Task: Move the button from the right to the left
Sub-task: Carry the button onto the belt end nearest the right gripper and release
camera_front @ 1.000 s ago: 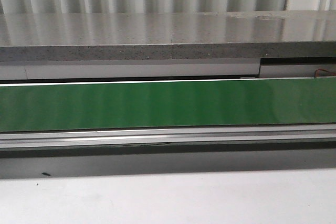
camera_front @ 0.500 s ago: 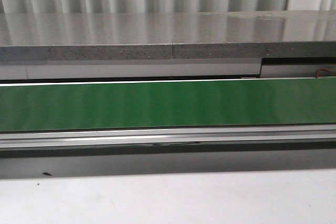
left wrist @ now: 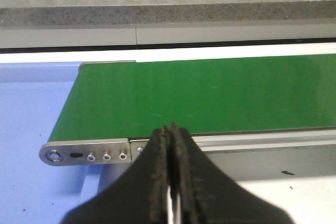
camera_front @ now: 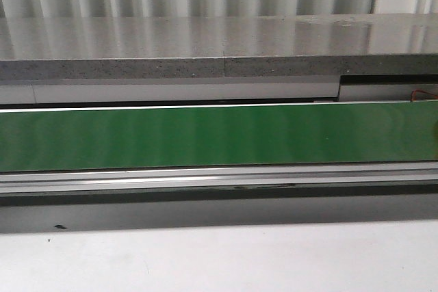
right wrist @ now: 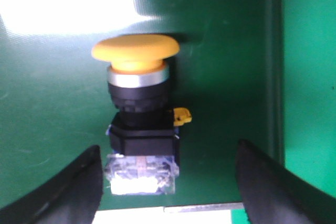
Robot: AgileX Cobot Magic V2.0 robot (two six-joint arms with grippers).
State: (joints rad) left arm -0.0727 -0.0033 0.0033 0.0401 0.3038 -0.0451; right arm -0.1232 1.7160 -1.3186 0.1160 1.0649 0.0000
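The button (right wrist: pixel 139 124) shows only in the right wrist view. It lies on its side on the green conveyor belt (right wrist: pixel 47 108), with its yellow mushroom cap pointing away from the fingers and its clear contact block nearest them. My right gripper (right wrist: pixel 168 150) is open. Its two black fingers stand on either side of the contact block without touching it. My left gripper (left wrist: pixel 170 129) is shut and empty, hovering just in front of the belt's left end (left wrist: pixel 84 156). Neither gripper shows in the front view.
The green belt (camera_front: pixel 205 135) runs across the front view, with a metal rail (camera_front: pixel 205 179) in front and a grey stone ledge (camera_front: pixel 205 46) behind. A white tabletop (camera_front: pixel 205 258) lies nearest. A blue surface (left wrist: pixel 31 103) lies beyond the belt's left end.
In the front view a small dark streak on the rail below the belt has shifted to the right. A dark brownish reflection has also appeared on the belt at the right edge.
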